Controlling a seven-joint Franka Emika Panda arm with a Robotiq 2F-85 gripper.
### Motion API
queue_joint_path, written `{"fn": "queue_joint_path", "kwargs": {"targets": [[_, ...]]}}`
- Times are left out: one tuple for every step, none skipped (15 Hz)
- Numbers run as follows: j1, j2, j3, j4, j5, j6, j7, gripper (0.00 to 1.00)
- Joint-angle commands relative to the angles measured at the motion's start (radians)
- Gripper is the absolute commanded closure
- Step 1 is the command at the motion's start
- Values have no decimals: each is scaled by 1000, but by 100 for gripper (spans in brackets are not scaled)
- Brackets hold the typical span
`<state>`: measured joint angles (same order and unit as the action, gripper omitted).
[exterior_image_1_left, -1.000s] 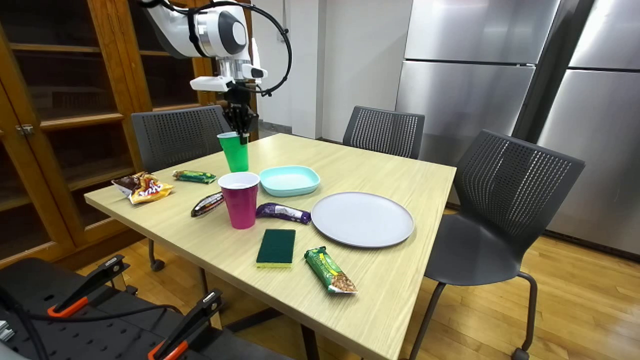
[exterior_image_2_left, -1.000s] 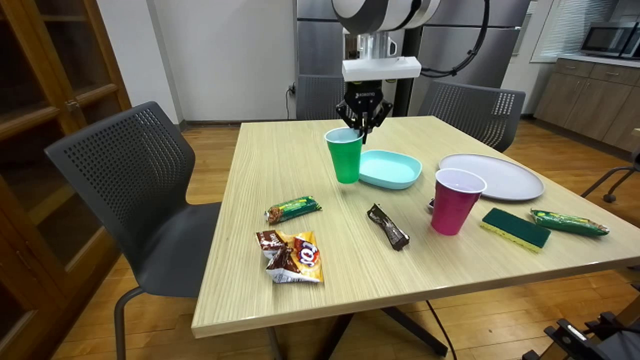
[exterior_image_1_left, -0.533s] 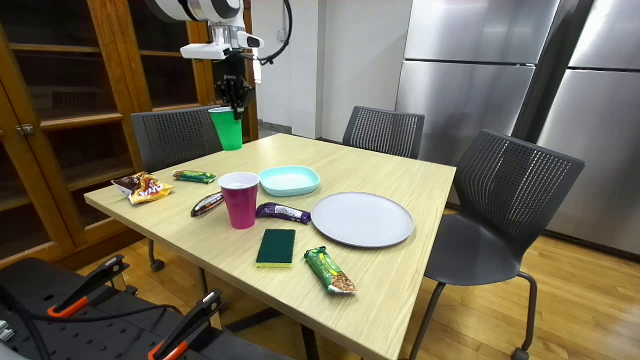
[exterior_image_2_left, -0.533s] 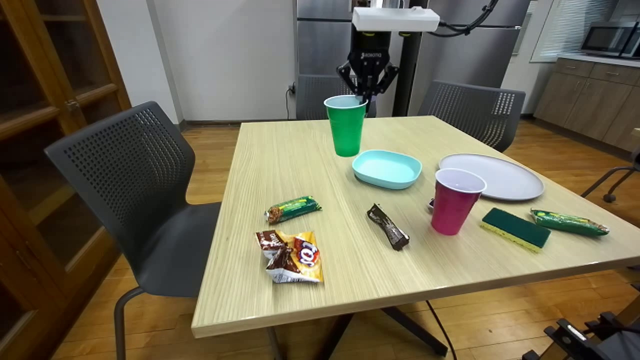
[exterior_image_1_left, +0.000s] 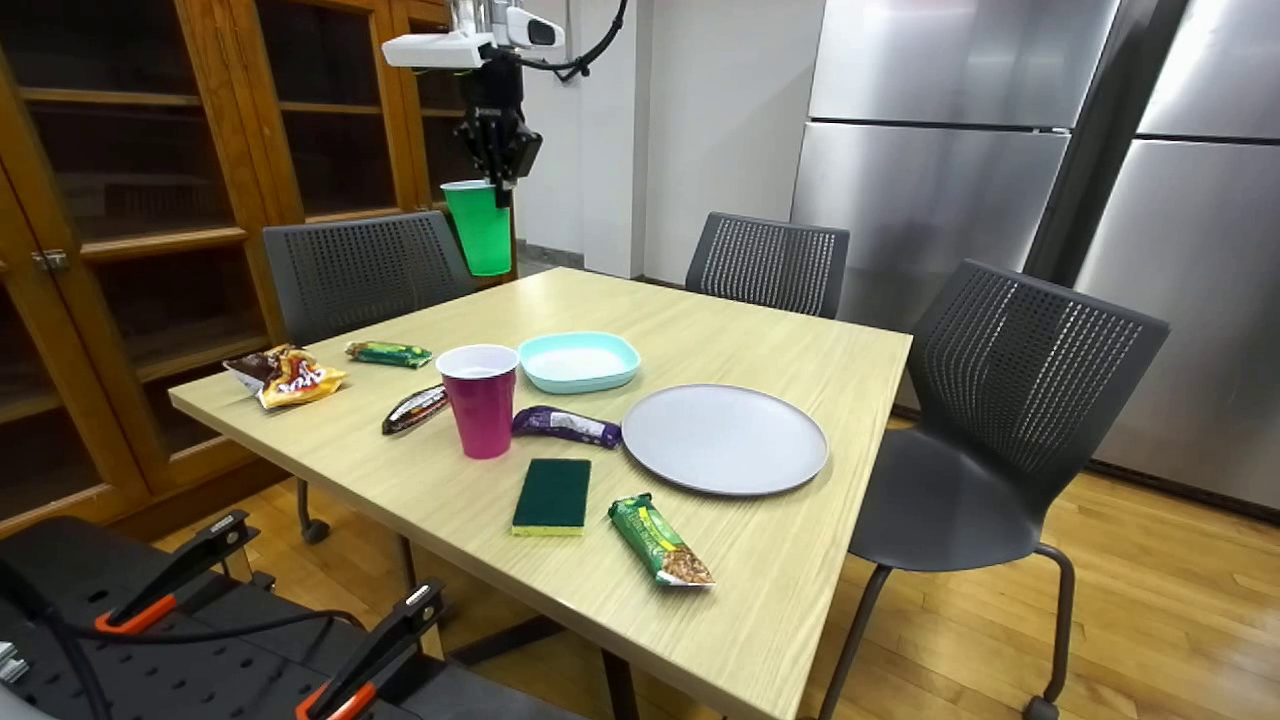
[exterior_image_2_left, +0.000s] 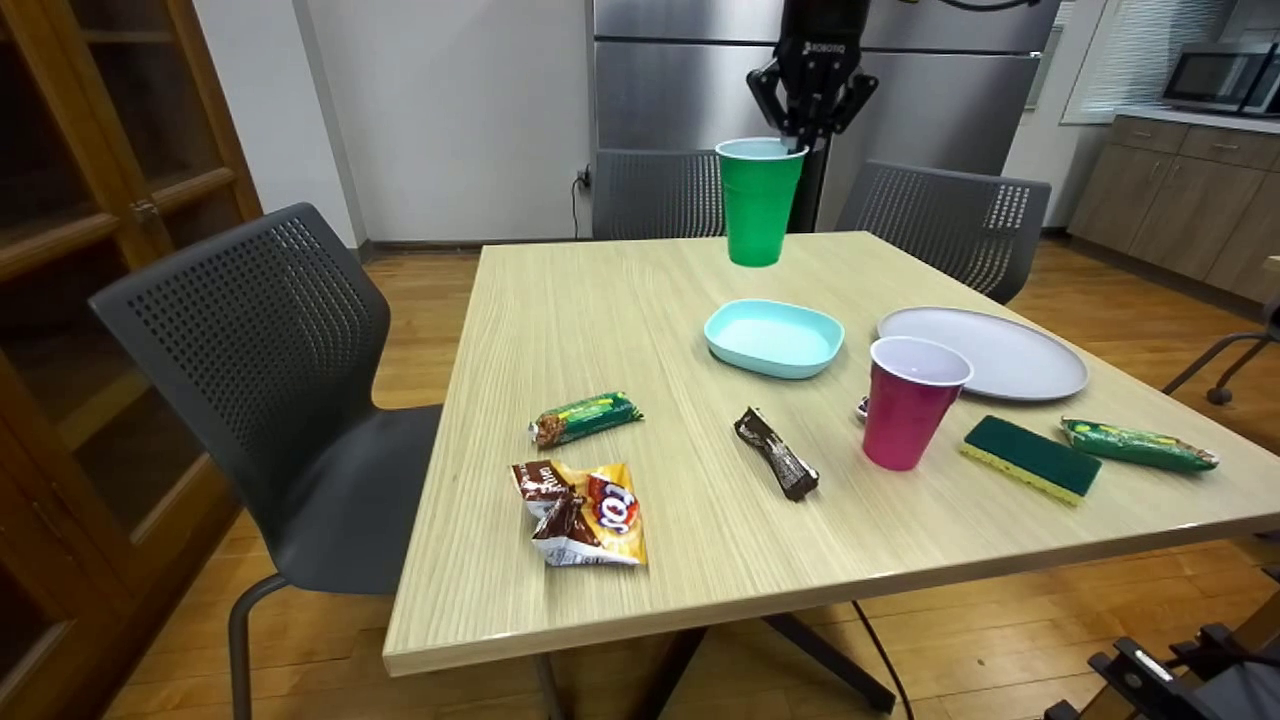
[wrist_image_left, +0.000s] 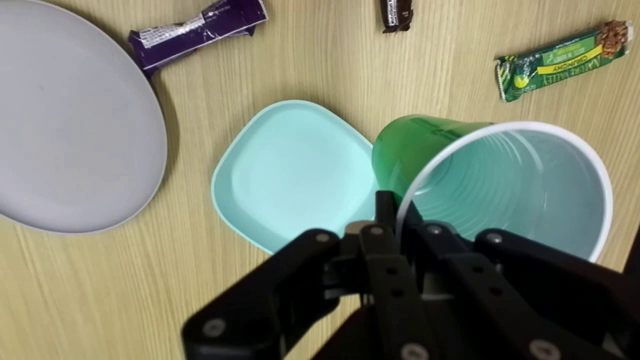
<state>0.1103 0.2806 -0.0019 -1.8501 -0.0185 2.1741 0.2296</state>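
Observation:
My gripper is shut on the rim of a green cup, one finger inside and one outside. The cup hangs above the table, slightly tilted, mouth up. In the wrist view the fingers pinch its white rim, and the cup looks empty. A teal dish lies below and beside the cup in that view. It shows in both exterior views, on the table. A magenta cup stands upright nearer the cameras. A grey plate lies beside a purple wrapped bar.
A brown wrapped bar, a green bar and a chip bag lie on the table. A sponge and another green bar lie near an edge. Chairs stand around the table.
The gripper has lifted the green cup higher off the table, still holding its rim. Over the last half second it also moved right in both exterior views. The table items have not moved.

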Motion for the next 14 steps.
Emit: {"fn": "queue_joint_path", "kwargs": {"targets": [[-51, -94, -3, -94, 44, 5, -28, 99], [-64, -107, -8, -111, 55, 9, -26, 99], [-74, -119, -15, -123, 63, 11, -20, 99], [-87, -126, -24, -133, 72, 11, -15, 99], [-96, -132, -32, -140, 79, 11, -7, 99], [-108, -134, -42, -145, 84, 15, 4, 99], [-117, -136, -51, -148, 88, 14, 12, 99], [-126, -132, -64, -152, 82, 24, 30, 99], [-134, -127, -73, -150, 81, 23, 41, 99], [-141, -118, -84, -149, 76, 32, 56, 99], [-146, -113, -96, -152, 64, 47, 84, 99], [-151, -107, -106, -152, 61, 57, 103, 99], [-157, -101, -117, -153, 60, 69, 125, 99], [-163, -93, -126, -150, 64, 75, 141, 99]]}}
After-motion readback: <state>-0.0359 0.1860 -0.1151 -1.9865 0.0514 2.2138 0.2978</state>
